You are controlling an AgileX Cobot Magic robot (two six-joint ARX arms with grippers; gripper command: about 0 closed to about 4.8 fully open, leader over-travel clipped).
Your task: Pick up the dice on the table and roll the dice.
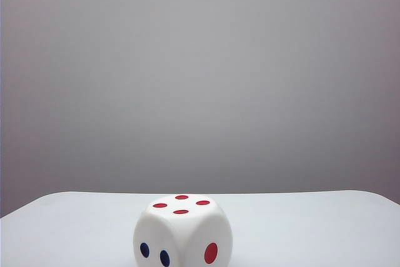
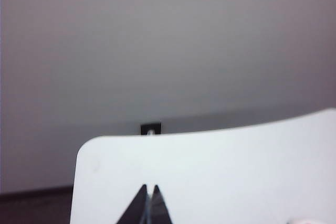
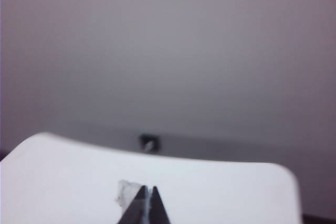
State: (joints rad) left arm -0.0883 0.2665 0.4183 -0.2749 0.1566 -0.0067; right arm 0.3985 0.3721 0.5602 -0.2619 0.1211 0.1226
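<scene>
I am seeing the dice (image 1: 182,231) sitting free on the tabletop (image 1: 75,229); left gripper (image 2: 148,188) and right gripper (image 3: 148,188) are both pinched together, empty, hovering clear.

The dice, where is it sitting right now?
In the exterior view the dice rests on the table at its near edge, roughly centred, four red pips up; neither gripper shows there.

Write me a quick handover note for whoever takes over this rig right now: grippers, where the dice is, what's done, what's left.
Left gripper: shut, empty, above the table.
Right gripper: shut, empty, also above the table.
Dice: resting on the table at the near edge of the exterior view, four red pips up; neither arm shows there.
Done: can't tell whether a roll has happened.
Left: if not, pick up the dice and roll it.
</scene>
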